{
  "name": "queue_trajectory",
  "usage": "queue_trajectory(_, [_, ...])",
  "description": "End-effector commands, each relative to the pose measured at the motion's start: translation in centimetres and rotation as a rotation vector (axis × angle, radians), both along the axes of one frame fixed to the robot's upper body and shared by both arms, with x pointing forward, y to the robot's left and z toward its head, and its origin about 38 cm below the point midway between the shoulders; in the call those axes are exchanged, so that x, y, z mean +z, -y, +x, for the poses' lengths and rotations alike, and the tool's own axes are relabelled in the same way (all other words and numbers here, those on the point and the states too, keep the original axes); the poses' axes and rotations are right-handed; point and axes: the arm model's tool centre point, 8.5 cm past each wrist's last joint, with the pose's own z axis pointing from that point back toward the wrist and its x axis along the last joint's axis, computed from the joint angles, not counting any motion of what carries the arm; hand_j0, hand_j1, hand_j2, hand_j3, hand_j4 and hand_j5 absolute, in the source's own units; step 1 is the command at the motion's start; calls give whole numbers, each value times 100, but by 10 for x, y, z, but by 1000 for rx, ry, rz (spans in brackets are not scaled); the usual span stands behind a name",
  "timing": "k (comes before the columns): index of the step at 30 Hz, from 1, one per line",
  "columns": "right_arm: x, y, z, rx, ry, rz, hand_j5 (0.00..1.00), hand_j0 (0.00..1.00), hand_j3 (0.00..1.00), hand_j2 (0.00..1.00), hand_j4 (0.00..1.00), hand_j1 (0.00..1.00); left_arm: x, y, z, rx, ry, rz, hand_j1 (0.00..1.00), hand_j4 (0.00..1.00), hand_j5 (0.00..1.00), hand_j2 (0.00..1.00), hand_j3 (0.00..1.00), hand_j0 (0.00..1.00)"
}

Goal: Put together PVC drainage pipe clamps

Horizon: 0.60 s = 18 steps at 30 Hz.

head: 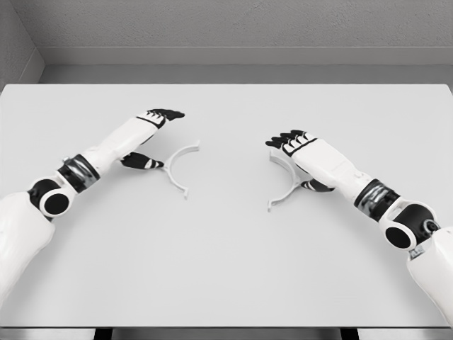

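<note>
I see two clamp halves on the table (226, 269), well apart: left half (180, 168) by my left hand (152, 134), right half (285, 185) partly under my right hand (301, 149). Both hands' fingers loose, gripping nothing.

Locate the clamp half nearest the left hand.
In the head view, the left clamp half lies flat on the table, left of centre, just right of the left hand, apart from the right clamp half.

A wide, flat, pale grey worktop (226, 262) carries two thin white plastic half-ring clamp pieces (both lying flat): one left of the middle (178, 168), the other right of it (283, 185), well apart.
</note>
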Motion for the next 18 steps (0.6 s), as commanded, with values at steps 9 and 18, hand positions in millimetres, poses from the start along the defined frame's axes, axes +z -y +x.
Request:
queue_trajectory(9, [2,-2,4,-8,4,1,100,100,100,100,100,100,2,21,-9,-45,18,-31,100,100,100,100,100,100])
queue_trajectory(18, [-1,-12,5,2,-4,-1,100,100,100,100,100,100,6,40,-10,-72,31,-66,100,100,100,100,100,100])
